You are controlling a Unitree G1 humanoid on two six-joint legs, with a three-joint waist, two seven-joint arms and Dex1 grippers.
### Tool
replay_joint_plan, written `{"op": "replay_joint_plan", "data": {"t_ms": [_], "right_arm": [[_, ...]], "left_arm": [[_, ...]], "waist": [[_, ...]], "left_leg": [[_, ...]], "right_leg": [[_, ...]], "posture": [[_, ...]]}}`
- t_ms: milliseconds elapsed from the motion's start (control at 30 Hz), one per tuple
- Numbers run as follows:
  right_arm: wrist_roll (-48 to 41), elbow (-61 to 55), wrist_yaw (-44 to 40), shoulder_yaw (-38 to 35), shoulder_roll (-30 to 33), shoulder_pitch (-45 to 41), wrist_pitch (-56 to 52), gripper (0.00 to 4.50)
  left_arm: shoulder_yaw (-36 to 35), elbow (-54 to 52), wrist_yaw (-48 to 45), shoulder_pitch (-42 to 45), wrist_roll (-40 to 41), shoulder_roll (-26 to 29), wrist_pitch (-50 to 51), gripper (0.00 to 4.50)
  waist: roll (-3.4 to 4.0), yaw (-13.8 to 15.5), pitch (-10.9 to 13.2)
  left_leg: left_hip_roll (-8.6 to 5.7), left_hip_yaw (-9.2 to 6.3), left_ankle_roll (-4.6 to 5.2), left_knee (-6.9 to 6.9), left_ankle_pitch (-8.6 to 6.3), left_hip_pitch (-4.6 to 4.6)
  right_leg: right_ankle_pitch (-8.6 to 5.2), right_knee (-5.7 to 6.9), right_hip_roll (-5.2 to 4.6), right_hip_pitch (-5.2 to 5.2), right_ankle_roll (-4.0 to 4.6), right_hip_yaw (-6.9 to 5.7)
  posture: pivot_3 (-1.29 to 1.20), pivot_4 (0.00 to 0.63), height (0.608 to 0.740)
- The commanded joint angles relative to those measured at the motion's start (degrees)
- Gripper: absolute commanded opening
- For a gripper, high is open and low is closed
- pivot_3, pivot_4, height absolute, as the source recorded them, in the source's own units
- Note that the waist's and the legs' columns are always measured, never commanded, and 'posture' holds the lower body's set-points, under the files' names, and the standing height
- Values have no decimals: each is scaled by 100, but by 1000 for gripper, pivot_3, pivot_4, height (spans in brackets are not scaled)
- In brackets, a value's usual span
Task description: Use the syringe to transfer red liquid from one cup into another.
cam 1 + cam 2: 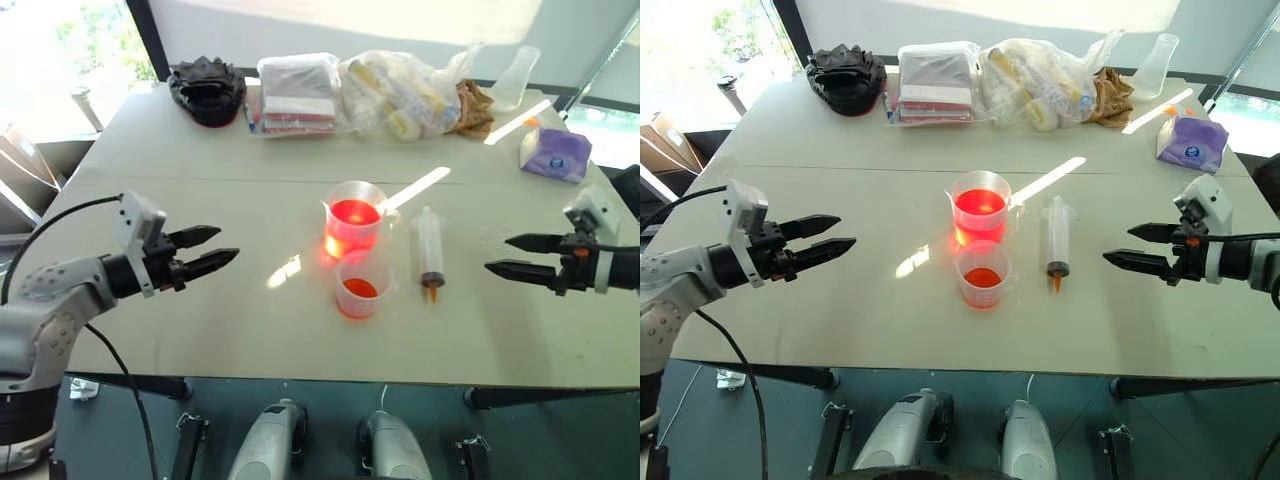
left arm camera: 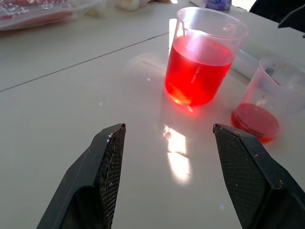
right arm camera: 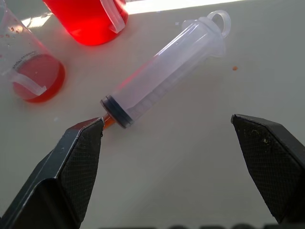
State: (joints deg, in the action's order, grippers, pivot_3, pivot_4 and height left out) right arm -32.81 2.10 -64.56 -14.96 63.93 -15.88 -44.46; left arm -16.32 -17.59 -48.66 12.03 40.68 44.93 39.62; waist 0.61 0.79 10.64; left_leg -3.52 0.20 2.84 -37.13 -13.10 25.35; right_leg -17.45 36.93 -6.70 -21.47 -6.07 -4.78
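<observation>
Both grippers, left (image 1: 215, 250) and right (image 1: 505, 256), hung wide open and empty over the table (image 1: 200, 180), while the syringe (image 1: 429, 252) lay flat just beside the small cup (image 1: 361, 285) and taller beaker (image 1: 353, 220), both holding red liquid (image 2: 198, 71).

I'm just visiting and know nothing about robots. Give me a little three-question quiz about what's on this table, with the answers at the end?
1. True or false: the syringe is lying on the table, with neither gripper touching it.
2. Which holds more red liquid: (a) the taller beaker with the handle, or (b) the smaller cup?
3. Fill in: the syringe lies nearer the robot's ____ gripper.

Key
1. True. The left gripper and right gripper both hang open above the table, out to the sides.
2. (a). The beaker's liquid stands high up its wall; the smaller cup has only a shallow layer.
3. Right.
</observation>
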Motion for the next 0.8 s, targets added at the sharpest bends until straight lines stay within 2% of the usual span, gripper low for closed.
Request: {"op": "replay_joint_plan", "data": {"t_ms": [33, 467, 733, 800], "right_arm": [[-55, -188, 40, -269, -20, 27, 71, 4474], [-22, -250, 283, -348, -170, 64, 67, 4474], [-110, 3, 500, -31, 36, -615, -1008, 4474], [-162, 111, 556, 180, 23, -1182, -1436, 4474]], "left_arm": [[-45, -116, 1, 111, 55, 8, -63, 3080], [77, 116, -103, 330, -157, 62, -216, 3080], [200, 415, -391, 439, -387, 161, -429, 3080], [333, 710, -680, 785, -448, 266, -518, 3080]], "waist": [[0, -1, 0], [0, 1, 0], [0, -5, 0], [0, -7, 0]], "left_leg": [[0, 0, 3, 0, -2, 0], [0, 0, -24, -4, 15, 0], [0, 0, -26, -6, 16, -1], [0, 0, -26, -6, 16, 0]], "right_leg": [[0, 2, 0, -1, 0, 0], [0, 3, 1, 1, 0, 0], [0, 6, 2, -1, 0, 0], [0, 6, 1, -1, 0, 0]], "posture": [[0, 150, 740], [0, 150, 740], [0, 150, 740], [0, 150, 740]]}}
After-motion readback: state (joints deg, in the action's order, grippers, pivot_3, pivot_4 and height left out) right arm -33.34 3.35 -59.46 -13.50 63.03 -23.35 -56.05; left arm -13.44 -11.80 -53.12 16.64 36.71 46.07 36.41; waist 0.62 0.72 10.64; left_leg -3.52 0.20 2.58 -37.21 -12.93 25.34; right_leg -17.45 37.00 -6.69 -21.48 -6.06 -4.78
